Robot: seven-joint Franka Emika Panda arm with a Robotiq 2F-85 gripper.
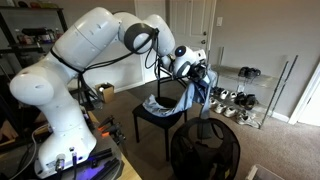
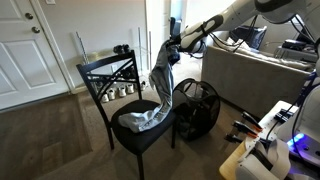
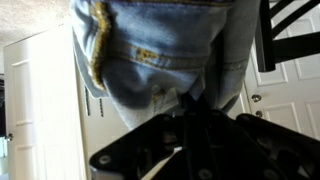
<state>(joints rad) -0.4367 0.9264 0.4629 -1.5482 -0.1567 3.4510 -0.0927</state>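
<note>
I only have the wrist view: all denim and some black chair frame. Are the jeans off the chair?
Observer: Not fully. In an exterior view the jeans hang from the shut gripper, but their lower end lies bunched on the seat of the chair.
Operator: Anything close beside the chair?
Observer: Yes, a round black basket stands on the floor right next to it, on the gripper's side.
Operator: Where is the gripper relative to the seat?
Observer: Near the seat edge on the basket side, about level with the top of the backrest.
</note>
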